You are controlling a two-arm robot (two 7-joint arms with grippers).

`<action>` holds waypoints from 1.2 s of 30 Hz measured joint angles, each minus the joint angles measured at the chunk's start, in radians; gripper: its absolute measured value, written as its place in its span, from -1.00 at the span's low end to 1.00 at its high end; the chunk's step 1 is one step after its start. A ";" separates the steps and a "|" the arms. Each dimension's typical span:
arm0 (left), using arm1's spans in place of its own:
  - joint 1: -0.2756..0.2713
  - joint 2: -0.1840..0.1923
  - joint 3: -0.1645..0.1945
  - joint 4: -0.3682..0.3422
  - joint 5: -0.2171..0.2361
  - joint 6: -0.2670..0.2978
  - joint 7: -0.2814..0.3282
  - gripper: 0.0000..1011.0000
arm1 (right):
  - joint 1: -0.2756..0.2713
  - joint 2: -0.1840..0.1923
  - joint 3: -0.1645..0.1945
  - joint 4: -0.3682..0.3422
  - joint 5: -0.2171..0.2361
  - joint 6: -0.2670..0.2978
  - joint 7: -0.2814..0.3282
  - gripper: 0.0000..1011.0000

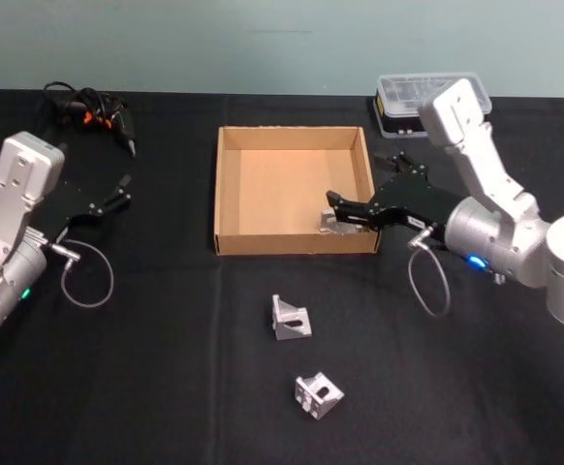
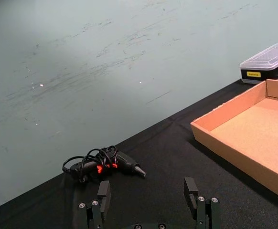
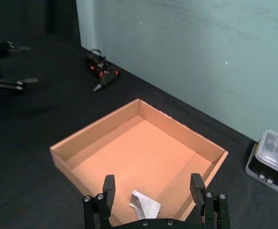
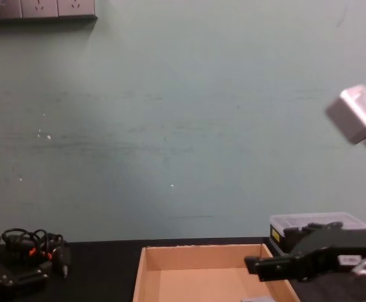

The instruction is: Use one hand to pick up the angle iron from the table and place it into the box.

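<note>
The right claw [image 4: 251, 265] hangs over the right wall of the box [image 4: 189, 259], a clear-lidded case [image 4: 318, 221] behind it.

The right arm [image 1: 495, 218] bends at a silver-grey joint on the right of the head view and reaches inward to the left, with its white upper link rising behind it. Its black right gripper [image 1: 338, 211] points left, held low and roughly level. In the right wrist view its two fingers [image 3: 109, 190] stand wide apart. A grey cable [image 1: 427, 281] loops below the wrist, and a blue light glows on the joint. The left arm [image 1: 11, 228] sits folded at the left edge. The left gripper [image 1: 117, 194] points inward to the right, and its fingers [image 2: 103, 191] are likewise spread wide. A green light shows on that arm's joint.
</note>
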 joint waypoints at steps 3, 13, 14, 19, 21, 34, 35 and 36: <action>0.000 0.000 0.000 0.000 0.000 0.000 0.000 1.00 | -0.037 0.032 0.016 -0.067 0.020 0.000 0.010 0.98; 0.000 0.000 0.000 0.000 0.000 0.000 0.000 1.00 | -0.152 0.141 0.031 -0.252 0.067 0.009 0.043 0.98; 0.000 0.000 0.000 0.000 0.000 0.000 0.000 1.00 | -0.159 0.148 0.031 -0.264 0.071 0.010 0.045 0.98; 0.000 0.000 0.000 0.000 0.000 0.000 0.000 1.00 | -0.208 0.178 0.016 -0.328 0.096 0.028 0.051 0.98; 0.000 0.000 0.000 0.000 0.000 0.000 0.000 1.00 | -0.221 0.186 0.000 -0.348 0.099 0.036 0.052 0.98; 0.000 0.000 0.000 0.000 0.000 0.000 0.000 1.00 | -0.236 0.189 -0.105 -0.391 0.071 0.099 0.045 0.98; 0.000 0.000 0.000 0.000 0.000 0.000 0.000 1.00 | -0.236 0.187 -0.110 -0.391 0.069 0.103 0.044 0.98; 0.000 0.000 0.000 0.000 0.000 0.000 0.000 1.00 | -0.236 0.182 -0.120 -0.391 0.062 0.114 0.038 0.98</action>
